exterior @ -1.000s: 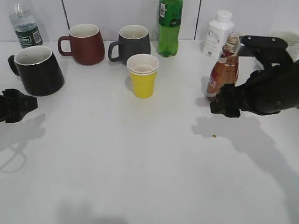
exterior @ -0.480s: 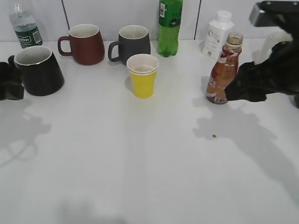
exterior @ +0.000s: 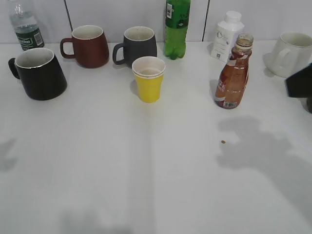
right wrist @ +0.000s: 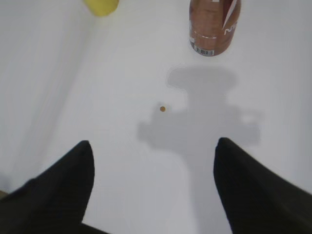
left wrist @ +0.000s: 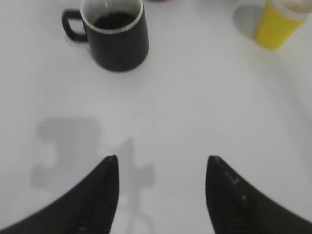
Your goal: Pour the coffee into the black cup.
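The coffee bottle point(exterior: 233, 73) stands upright and uncapped on the white table at the right; its base shows in the right wrist view point(right wrist: 213, 27). The black cup point(exterior: 38, 73) stands at the far left, handle to the left; in the left wrist view point(left wrist: 117, 36) it holds dark liquid. My left gripper point(left wrist: 162, 158) is open and empty, well back from the cup and out of the exterior view. My right gripper point(right wrist: 153, 142) is open and empty, well back from the bottle. Only a dark part of the right arm point(exterior: 301, 82) shows at the exterior view's right edge.
A yellow paper cup point(exterior: 148, 78) stands mid-table. Behind it are a maroon mug point(exterior: 87, 45), a dark grey mug point(exterior: 137, 45), a green bottle point(exterior: 176, 28), a white bottle point(exterior: 227, 35), a water bottle point(exterior: 25, 24) and a white mug point(exterior: 292, 53). A small brown speck point(exterior: 223, 142) lies before the coffee.
Both arms have pulled back out of the scene: the right gripper moved off to the right from the coffee bottle, the left one moved off to the left from the black cup.
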`<action>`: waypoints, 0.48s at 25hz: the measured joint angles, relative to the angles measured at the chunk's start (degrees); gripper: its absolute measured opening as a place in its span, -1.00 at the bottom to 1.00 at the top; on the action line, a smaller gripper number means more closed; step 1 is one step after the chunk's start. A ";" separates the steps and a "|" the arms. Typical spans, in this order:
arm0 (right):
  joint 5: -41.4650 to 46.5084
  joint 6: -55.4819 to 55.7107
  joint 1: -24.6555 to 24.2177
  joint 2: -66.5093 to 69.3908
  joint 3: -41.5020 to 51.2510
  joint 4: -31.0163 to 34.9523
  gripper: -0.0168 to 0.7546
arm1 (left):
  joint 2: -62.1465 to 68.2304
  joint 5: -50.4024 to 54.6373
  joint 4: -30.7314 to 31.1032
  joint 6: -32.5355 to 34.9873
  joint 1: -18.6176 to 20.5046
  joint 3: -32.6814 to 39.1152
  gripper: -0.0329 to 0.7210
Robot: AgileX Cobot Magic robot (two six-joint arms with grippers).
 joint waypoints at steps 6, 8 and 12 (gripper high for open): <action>3.70 4.55 0.00 -14.36 4.28 -1.71 0.59 | -15.73 1.55 -4.17 5.26 0.00 4.02 0.16; 5.35 5.85 0.00 -18.59 6.26 -2.89 0.58 | -20.74 2.36 -5.57 6.47 0.00 6.35 0.13; 10.03 9.24 0.00 -28.81 10.12 -6.52 0.58 | -29.57 5.41 -6.73 6.87 -0.07 9.81 0.11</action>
